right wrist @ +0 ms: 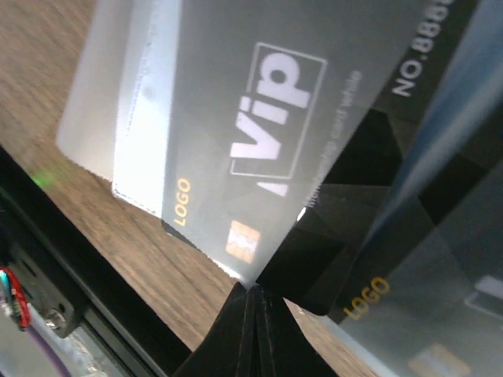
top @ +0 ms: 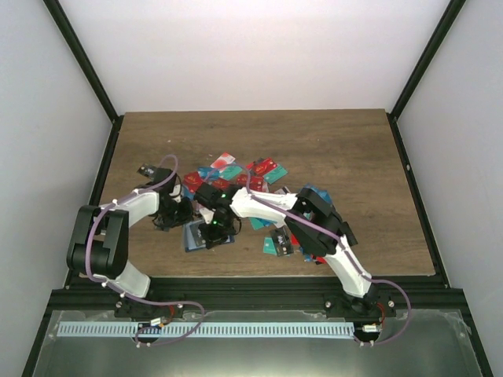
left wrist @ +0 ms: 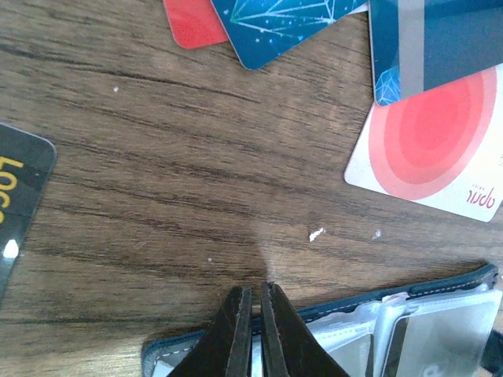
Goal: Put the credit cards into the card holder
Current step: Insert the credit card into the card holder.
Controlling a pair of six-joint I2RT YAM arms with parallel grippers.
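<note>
From above, the credit cards (top: 244, 174) lay scattered in red, teal and blue across the middle of the wooden desk (top: 354, 149). The card holder (top: 194, 236) lay open near the front edge, with both arms bent in over it. That view hid the tips of both arms behind their own wrists.

The left wrist camera filled that gap. The left fingers (left wrist: 232, 330) were pressed nearly together, with only a thin slit between them. Their tips sat at the holder's navy rim, over clear plastic sleeves (left wrist: 440, 330). Whether they nipped the rim could not be told. Beyond them on bare wood lay 5 cards, all apart from the holder:
- a white card with red circles (left wrist: 428, 149)
- a blue card with a grey stripe (left wrist: 440, 39)
- a teal card (left wrist: 275, 23)
- a red card (left wrist: 192, 20)
- a black card with yellow lettering (left wrist: 20, 196), at the left edge

The right wrist camera best showed the holder's contents. A black VIP card (right wrist: 346, 181) lay partly under a translucent sleeve, and a 2nd black card (right wrist: 393, 314) sat beside it. The right fingers (right wrist: 236, 338) were pressed fully together, with their tips at the VIP card's near edge. Whether they pinched that edge could not be told.
</note>
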